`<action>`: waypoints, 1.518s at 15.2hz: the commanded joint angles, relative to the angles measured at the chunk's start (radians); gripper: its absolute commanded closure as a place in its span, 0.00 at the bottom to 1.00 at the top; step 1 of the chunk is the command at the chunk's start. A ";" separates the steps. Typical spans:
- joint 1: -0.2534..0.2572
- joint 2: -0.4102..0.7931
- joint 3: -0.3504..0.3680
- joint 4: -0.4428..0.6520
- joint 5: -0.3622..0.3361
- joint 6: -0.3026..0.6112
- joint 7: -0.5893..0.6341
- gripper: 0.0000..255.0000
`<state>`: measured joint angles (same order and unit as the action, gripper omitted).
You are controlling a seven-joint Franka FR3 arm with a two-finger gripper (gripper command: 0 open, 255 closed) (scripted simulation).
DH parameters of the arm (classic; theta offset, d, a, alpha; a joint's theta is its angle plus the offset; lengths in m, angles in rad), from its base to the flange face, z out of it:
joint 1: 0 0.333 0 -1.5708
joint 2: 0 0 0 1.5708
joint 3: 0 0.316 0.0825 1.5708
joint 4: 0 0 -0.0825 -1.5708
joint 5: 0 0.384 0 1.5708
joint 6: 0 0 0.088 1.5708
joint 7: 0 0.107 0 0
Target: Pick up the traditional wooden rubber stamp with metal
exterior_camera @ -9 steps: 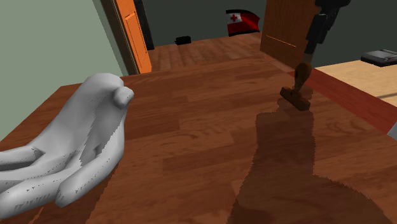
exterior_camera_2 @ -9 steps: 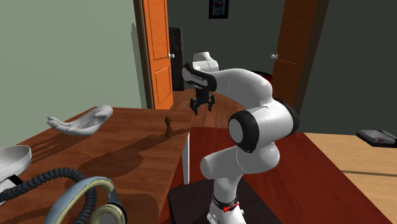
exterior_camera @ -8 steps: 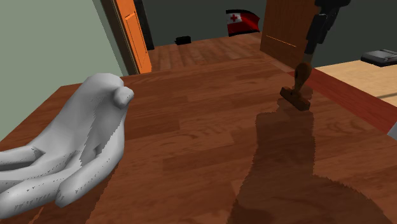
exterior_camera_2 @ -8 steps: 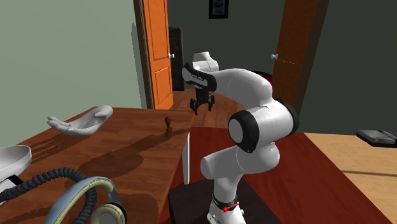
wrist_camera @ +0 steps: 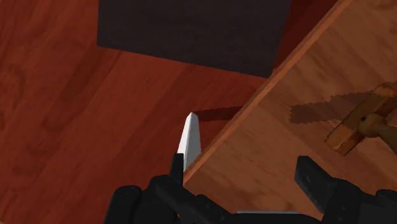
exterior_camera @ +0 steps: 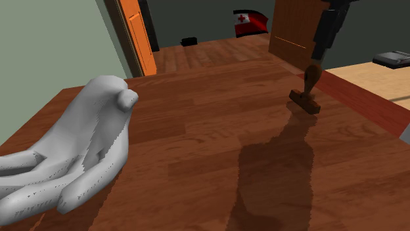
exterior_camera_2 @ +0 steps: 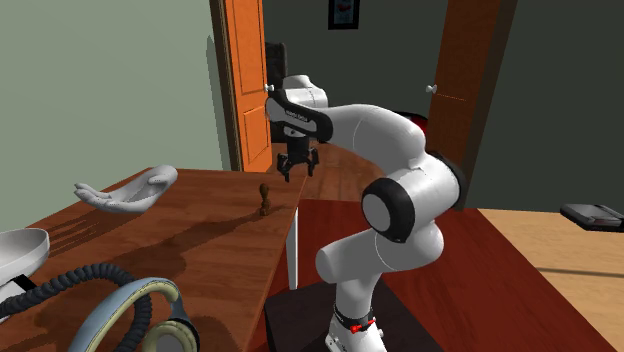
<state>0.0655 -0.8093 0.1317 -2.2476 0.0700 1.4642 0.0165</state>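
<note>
Wooden table (exterior_camera: 197,131) — pincer (wrist_camera: 242,170) open, clear of stamp (wrist_camera: 355,127).

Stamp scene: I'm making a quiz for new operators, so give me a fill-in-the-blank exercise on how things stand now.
The stamp stands on the table, near its ___.
The gripper, apart from the stamp, is ___.
The hand sculpture on the table is ___ in colour.
Missing words: edge; open; white.
</note>
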 commanded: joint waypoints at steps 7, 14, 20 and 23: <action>0.058 0.068 0.123 0.138 0.141 -0.089 0.130 0.00; 0.079 0.079 0.174 0.129 0.197 -0.068 0.175 0.00; 0.083 0.059 0.179 0.067 0.204 -0.026 0.168 0.00; 0.082 0.060 0.179 0.068 0.203 -0.026 0.168 1.00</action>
<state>0.1477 -0.7489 0.3107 -2.1786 0.2732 1.4380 0.1843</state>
